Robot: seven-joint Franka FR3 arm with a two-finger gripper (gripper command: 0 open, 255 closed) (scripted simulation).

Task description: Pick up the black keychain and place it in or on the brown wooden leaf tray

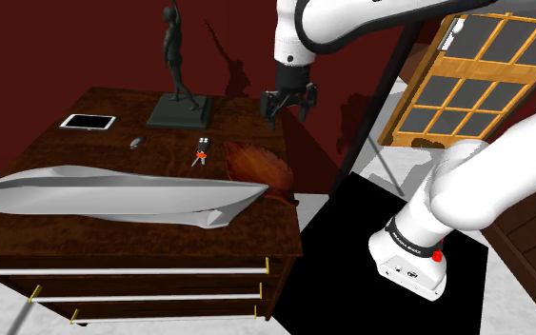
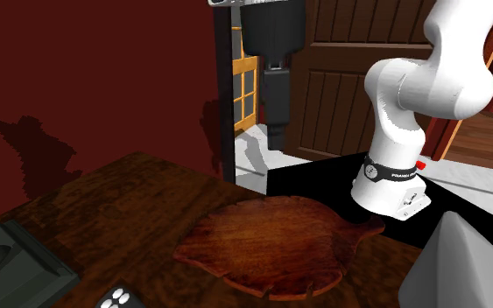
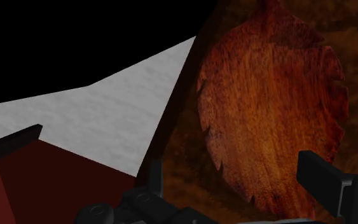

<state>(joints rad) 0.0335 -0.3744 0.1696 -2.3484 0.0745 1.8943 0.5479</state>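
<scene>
The keychain (image 1: 202, 148), a small black fob with white buttons and a red tag, lies on the dark wooden dresser top (image 1: 104, 147) in front of the statue. A corner of the fob (image 2: 117, 299) peeks in at the second exterior view's lower edge. Just to its right in the shoulder view lies the brown wooden leaf tray (image 1: 256, 167) (image 2: 275, 241) (image 3: 273, 108). My gripper (image 1: 287, 103) (image 2: 275, 131) (image 3: 238, 184) hangs open and empty above the dresser's back right edge, beyond the tray and well off the keychain.
A dark figure statue (image 1: 175, 90) on a grey base (image 2: 17, 262) stands at the back. A white tablet (image 1: 88, 122) and a small grey object (image 1: 136, 143) lie to the left. A long grey boat model (image 1: 113, 195) spans the dresser's front. Past the dresser's right edge are floor and a black area.
</scene>
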